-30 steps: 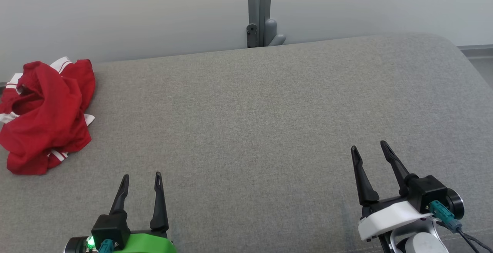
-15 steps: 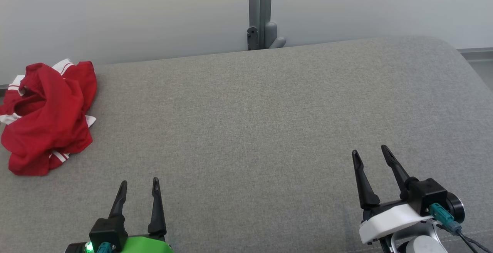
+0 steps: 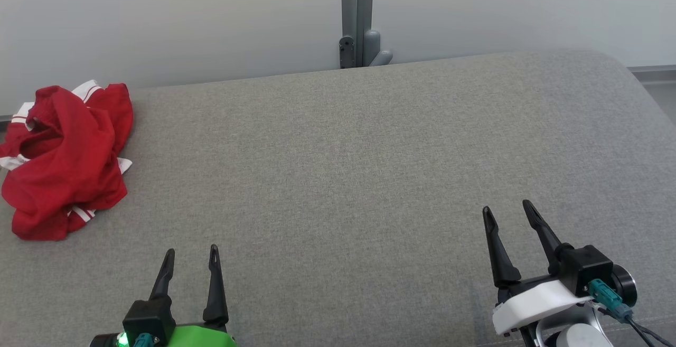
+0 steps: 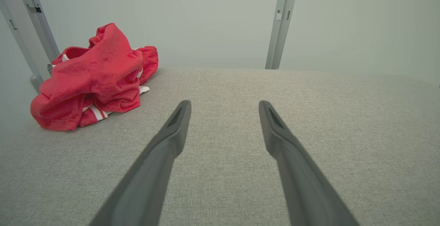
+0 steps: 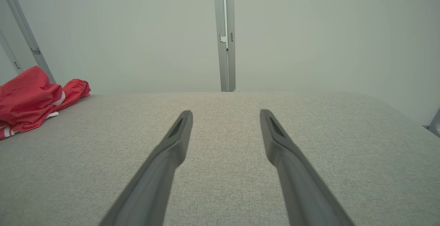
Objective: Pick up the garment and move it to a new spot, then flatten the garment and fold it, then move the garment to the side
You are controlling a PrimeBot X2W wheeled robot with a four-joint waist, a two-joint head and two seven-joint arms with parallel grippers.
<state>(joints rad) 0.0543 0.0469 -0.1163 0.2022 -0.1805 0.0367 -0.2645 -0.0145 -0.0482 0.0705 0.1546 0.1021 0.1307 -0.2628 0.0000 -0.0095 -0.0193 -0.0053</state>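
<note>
Head view: red garment (image 3: pixel 63 159) with white stripes, crumpled in a heap at 9 o'clock on the grey padded surface (image 3: pixel 343 167), close to its far-left edge — not flattened, not folded. At 7 o'clock the left gripper (image 3: pixel 191 250), green housing at the bottom edge, two dark fingers (image 3: pixel 214 283) pointing to 12, spread apart, holding nothing. At 4 o'clock the right gripper (image 3: pixel 506 206), white housing, fingers leaning toward 11, also spread apart, holding nothing. Both sit over bare grey fabric, well apart from the garment; the tips are clear of the surface. Grey post (image 3: pixel 357 14) at 12 o'clock against the pale wall (image 3: pixel 158 19), behind the far edge.

Left wrist view: left gripper (image 4: pixel 224 104) with fingers wide apart and bare fabric between them. Garment (image 4: pixel 92 78) at 10 o'clock, ahead of the tips, lying near the far edge, with a slanted grey bar (image 4: pixel 36 19) just behind it.

Right wrist view: right gripper (image 5: pixel 225 112) with fingers wide apart. Garment (image 5: pixel 31 100) at 9 o'clock, cut off by the frame edge — well apart from this gripper. Post (image 5: pixel 224 33) at 12.
</note>
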